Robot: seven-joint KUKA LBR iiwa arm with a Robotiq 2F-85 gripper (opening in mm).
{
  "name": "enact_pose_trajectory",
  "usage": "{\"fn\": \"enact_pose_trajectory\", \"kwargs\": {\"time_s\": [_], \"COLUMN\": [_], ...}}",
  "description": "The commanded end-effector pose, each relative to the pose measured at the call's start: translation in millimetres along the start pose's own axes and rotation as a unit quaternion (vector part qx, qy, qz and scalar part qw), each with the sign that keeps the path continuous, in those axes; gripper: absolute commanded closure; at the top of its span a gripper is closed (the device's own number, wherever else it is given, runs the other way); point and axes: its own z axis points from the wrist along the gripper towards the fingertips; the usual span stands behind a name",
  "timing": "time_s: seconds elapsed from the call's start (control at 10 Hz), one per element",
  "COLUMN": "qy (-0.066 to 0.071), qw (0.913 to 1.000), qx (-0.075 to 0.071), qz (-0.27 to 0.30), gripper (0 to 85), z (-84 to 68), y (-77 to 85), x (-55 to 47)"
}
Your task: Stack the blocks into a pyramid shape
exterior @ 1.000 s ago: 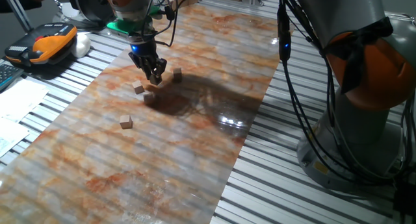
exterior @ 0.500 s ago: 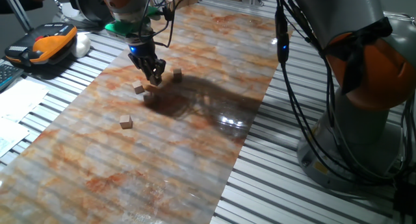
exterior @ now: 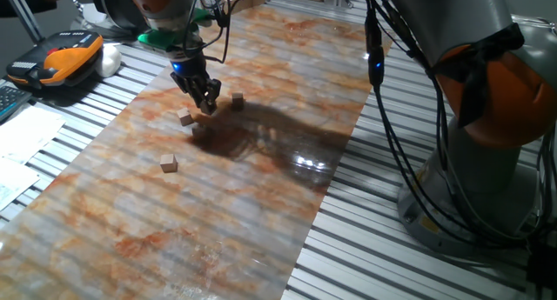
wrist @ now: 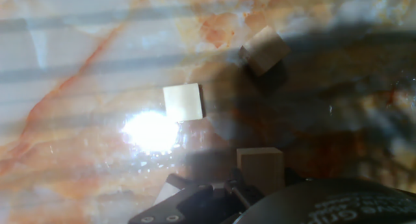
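The hand (exterior: 207,103) hangs low over the far part of the marbled table (exterior: 261,204), its dark fingers pointing down among a loose group of blocks; whether the fingers are spread or closed cannot be told from the fixed view, and the hand view shows the dark base of the hand and a finger at its lower edge, with one block (wrist: 260,168) just above it, possibly between the fingers. In the fixed view a block (exterior: 237,98) sits just right of the fingertips; another block (exterior: 184,118) lies just left of them; a third block (exterior: 199,130) lies in the arm's shadow just below; a lone block (exterior: 169,163) rests well apart, nearer the camera. The hand view also shows a brightly lit block (wrist: 182,101) flat on the table beside a glare patch, and a tilted-looking block (wrist: 264,50) in shadow further off; no block is stacked on another.
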Motion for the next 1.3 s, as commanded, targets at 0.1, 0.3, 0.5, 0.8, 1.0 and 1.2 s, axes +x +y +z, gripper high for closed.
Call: {"fn": "enact_pose_trajectory", "kwargs": {"time_s": [0.1, 0.3, 0.5, 0.8, 1.0, 1.2], "qy": [0.004, 0.009, 0.005, 0.001, 0.004, 0.009], "qw": [0.9999, 0.9995, 0.9991, 0.9987, 0.9982, 0.9979], "qx": [-0.008, -0.015, -0.014, -0.013, -0.018, -0.023], "qz": [-0.014, -0.028, -0.039, -0.049, -0.057, -0.060], "gripper": [85.0, 85.0, 85.0, 85.0, 85.0, 85.0], "z": [-0.2, -0.2, -0.2, -0.2, -0.2, -0.2], "y": [0.1, 0.1, 0.1, 0.1, 0.1, 0.1], "x": [-0.2, -0.2, -0.2, -0.2, -0.2, -0.2]}}
